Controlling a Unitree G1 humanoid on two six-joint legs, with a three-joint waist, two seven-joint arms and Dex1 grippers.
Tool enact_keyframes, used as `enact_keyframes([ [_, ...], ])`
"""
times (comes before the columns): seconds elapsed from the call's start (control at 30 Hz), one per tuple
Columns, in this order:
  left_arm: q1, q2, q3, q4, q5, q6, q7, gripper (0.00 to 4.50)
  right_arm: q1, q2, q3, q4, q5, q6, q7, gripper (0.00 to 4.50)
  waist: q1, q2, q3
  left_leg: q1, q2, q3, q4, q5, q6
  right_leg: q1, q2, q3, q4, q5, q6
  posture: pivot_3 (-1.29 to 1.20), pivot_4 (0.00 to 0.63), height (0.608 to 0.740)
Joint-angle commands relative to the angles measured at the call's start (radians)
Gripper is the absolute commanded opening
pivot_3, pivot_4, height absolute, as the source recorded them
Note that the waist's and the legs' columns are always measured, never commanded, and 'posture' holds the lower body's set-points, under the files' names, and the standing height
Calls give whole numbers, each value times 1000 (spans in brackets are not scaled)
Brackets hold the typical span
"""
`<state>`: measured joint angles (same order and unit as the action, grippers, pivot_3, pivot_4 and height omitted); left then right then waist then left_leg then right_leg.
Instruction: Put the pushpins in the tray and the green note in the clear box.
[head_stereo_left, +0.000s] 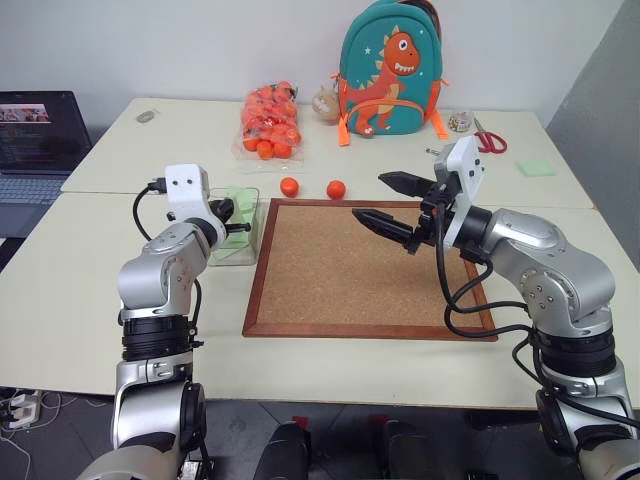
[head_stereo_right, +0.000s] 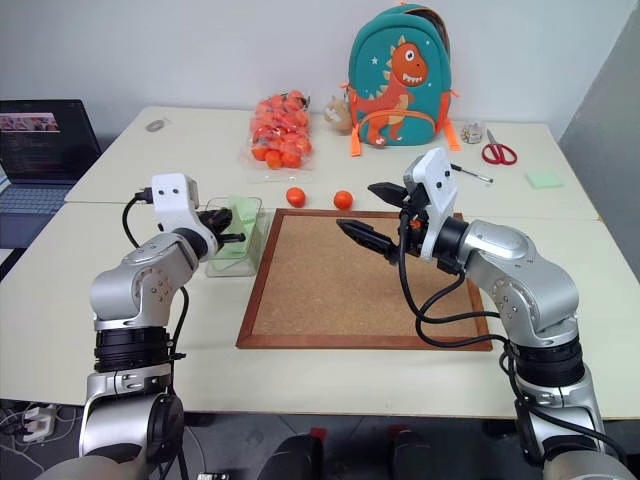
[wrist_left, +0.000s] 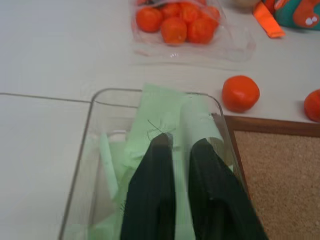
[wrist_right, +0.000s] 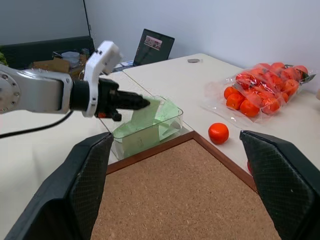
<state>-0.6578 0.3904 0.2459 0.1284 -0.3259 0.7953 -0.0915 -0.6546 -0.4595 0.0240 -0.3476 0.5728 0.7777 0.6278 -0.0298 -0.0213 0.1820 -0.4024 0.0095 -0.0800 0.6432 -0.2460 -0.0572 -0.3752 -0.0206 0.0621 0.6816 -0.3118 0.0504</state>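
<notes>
The clear box (head_stereo_left: 238, 243) stands on the table just left of the cork board. Pale green paper lies inside it, and the green note (wrist_right: 148, 114) leans upright against its far wall. My left gripper (wrist_left: 182, 142) reaches level into the box, its fingers a narrow gap apart with the green note (wrist_left: 161, 107) right at their tips. My right gripper (head_stereo_left: 372, 198) hovers wide open and empty above the far part of the cork board. The pushpins are in a small tub at the back right.
The wood-framed cork board (head_stereo_left: 370, 275) fills the middle of the table. Two loose orange balls (head_stereo_left: 289, 185) lie behind it, a bag of orange balls (head_stereo_left: 270, 120) and a dinosaur backpack (head_stereo_left: 390, 65) farther back. Scissors (head_stereo_left: 490, 141) and a green pad (head_stereo_left: 537, 167) lie at the right, a laptop (head_stereo_left: 35, 140) at the left.
</notes>
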Motion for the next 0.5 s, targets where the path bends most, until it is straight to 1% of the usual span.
enact_keyframes([
  [0.03, -17, 8, -9, -17, 27, -19, 2, 1416, -21, -8, -26, -46, 22, 19, -15, 4310, 0, 0, 0, 0, 0, 0, 0, 0, 0, 0, 0, 0, 0, 0, 0, 0, 150, 740],
  [0.1, -18, 6, -12, -16, 40, -20, 8, 1752, -16, -10, -31, -51, 22, 24, -17, 4310, 0, 0, 0, 0, 0, 0, 0, 0, 0, 0, 0, 0, 0, 0, 0, 0, 150, 740],
  [0.13, -20, 3, -14, -17, 43, -19, 8, 2024, -12, -11, -32, -53, 22, 24, -18, 4310, 0, 0, 0, 0, 0, 0, 0, 0, 0, 0, 0, 0, 0, 0, 0, 0, 150, 740],
  [0.33, -23, -21, -6, -23, 37, 11, 15, 3058, 12, -13, -33, -59, 15, 13, -20, 4310, 0, 0, 0, 0, 0, 0, 0, 0, 0, 0, 0, 0, 0, 0, 0, 0, 150, 740],
  [0.37, -24, -30, 1, -20, 29, 21, 17, 3178, 17, -14, -32, -58, 12, 10, -19, 4310, 0, 0, 0, 0, 0, 0, 0, 0, 0, 0, 0, 0, 0, 0, 0, 0, 150, 740],
  [0.5, -35, -61, 26, -16, 7, 45, 25, 3178, 25, -16, -31, -55, 6, 0, -15, 4310, 0, 0, 0, 0, 0, 0, 0, 0, 0, 0, 0, 0, 0, 0, 0, 0, 150, 740],
])
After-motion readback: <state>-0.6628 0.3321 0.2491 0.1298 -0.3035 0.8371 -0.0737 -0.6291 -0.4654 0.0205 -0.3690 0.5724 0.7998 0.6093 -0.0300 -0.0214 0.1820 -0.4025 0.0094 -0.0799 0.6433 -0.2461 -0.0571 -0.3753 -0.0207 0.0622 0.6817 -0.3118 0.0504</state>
